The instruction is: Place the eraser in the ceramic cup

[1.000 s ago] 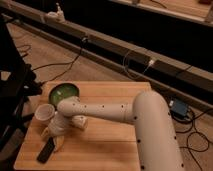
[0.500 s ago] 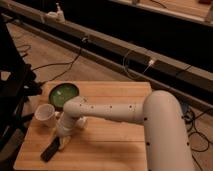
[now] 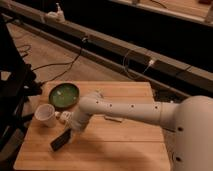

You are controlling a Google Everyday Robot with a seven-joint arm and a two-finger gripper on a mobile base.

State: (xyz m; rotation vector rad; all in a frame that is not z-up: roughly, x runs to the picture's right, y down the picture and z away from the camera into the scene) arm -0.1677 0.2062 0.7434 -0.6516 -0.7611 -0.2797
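one end of the black eraser (image 3: 59, 140) is met by the gripper (image 3: 70, 131) at the lower left of the frame, over the front left part of the wooden table (image 3: 125, 150). the gripper is closed on it. the eraser is seen at a slant, below and to the right of the white ceramic cup (image 3: 45, 114) and apart from it.

if the slab is held only by its end, a swing or slip is likely once it is carried. the cup could be nudged or tipped by the arm, since it is close by. a flat slab could catch on the rim and be left bridging it, or be dropped into the green bowl (image 3: 62, 95) just behind.
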